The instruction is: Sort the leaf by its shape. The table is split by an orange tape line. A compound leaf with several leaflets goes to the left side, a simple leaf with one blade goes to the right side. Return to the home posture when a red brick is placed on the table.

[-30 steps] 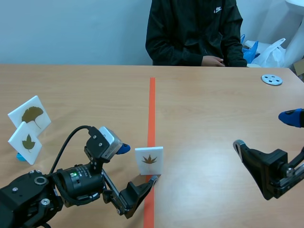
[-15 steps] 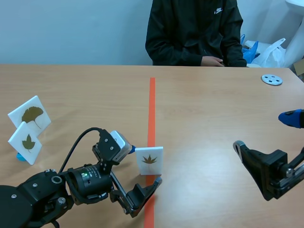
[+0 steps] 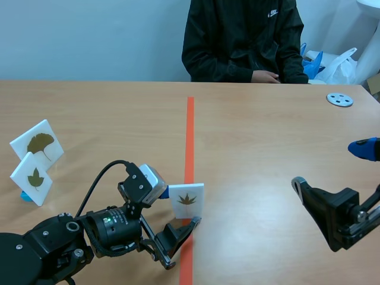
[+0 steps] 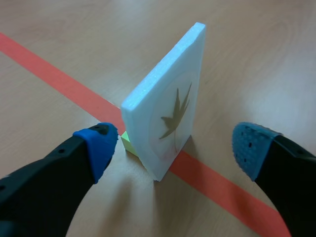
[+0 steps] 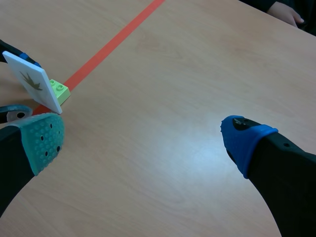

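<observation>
A white card (image 3: pixel 186 200) bearing a brown leaf with several pointed parts stands upright on the orange tape line (image 3: pixel 190 136), propped on a small green brick (image 5: pixel 59 90). In the left wrist view the card (image 4: pixel 168 113) stands edge-on between my left gripper's blue pads, touching neither. My left gripper (image 3: pixel 172 212) is open around it, one finger behind the card and one in front. My right gripper (image 3: pixel 329 166) hangs open on the right side of the table, far from the card (image 5: pixel 32 81), with nothing between its fingers.
Two more white leaf cards stand at the far left: a ginkgo-type leaf (image 3: pixel 37 142) and a lobed leaf (image 3: pixel 31 178). A person in black (image 3: pixel 243 41) sits across the table. A grey disc (image 3: pixel 339 99) lies at the back right.
My left arm has moved right and forward, bringing its open fingers around the card. The card and the right arm have not moved.
</observation>
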{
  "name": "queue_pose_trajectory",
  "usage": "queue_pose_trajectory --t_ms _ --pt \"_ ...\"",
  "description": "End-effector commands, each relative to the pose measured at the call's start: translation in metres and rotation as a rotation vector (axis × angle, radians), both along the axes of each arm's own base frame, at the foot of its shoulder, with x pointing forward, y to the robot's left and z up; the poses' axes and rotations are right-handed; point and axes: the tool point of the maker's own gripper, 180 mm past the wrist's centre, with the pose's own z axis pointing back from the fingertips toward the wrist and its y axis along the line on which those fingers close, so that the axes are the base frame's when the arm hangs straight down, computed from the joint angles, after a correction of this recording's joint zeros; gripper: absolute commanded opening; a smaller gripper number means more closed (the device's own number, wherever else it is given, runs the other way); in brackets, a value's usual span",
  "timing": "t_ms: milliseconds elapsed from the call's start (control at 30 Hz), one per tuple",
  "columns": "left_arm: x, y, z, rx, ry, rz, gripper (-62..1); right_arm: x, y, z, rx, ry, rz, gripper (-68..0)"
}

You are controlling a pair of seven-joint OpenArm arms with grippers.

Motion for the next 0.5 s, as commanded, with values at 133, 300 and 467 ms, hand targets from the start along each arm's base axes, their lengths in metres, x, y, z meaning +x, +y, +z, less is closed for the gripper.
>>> queue_pose_trajectory --t_ms 133,300,467 --pt "0.002 -0.009 0.014 -0.047 -0.025 -0.007 -23.6 0.006 -0.002 0.009 0.004 -0.033 -0.001 0.4" --pt "-0.005 -0.016 0.011 -0.046 -0.017 -0.034 -33.5 0.006 -0.002 0.009 0.004 -0.033 -0.001 0.4" --pt "-0.008 -0.02 0.01 -0.048 -0.013 -0.047 -39.9 0.006 -0.002 0.009 0.002 -0.03 -0.002 0.4"
